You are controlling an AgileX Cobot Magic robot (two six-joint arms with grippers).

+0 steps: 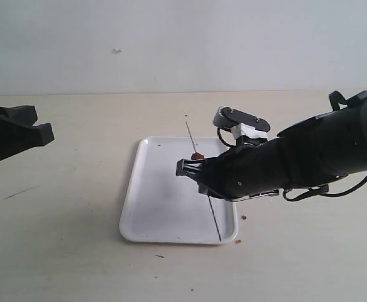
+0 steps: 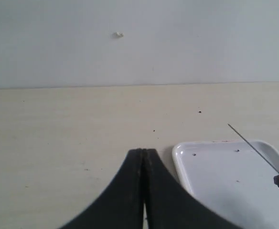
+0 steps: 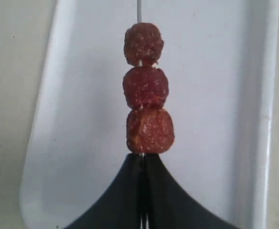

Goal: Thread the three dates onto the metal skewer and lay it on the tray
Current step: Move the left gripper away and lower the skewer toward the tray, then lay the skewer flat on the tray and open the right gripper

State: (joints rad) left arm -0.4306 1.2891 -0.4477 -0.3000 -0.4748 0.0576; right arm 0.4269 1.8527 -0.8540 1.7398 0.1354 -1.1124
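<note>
dates [image 3: 145,88], three, threaded on one skewer [image 3: 139,10] over one tray [image 3: 82,95].

left tool [image 2: 143,150]: fingers pressed flat together, nothing between them, arm sits at the far left edge. right tool [image 3: 142,157]: arm stretched in from the right, pointing left, fingers pinched tight on the metal skewer [image 3: 139,9].
</note>
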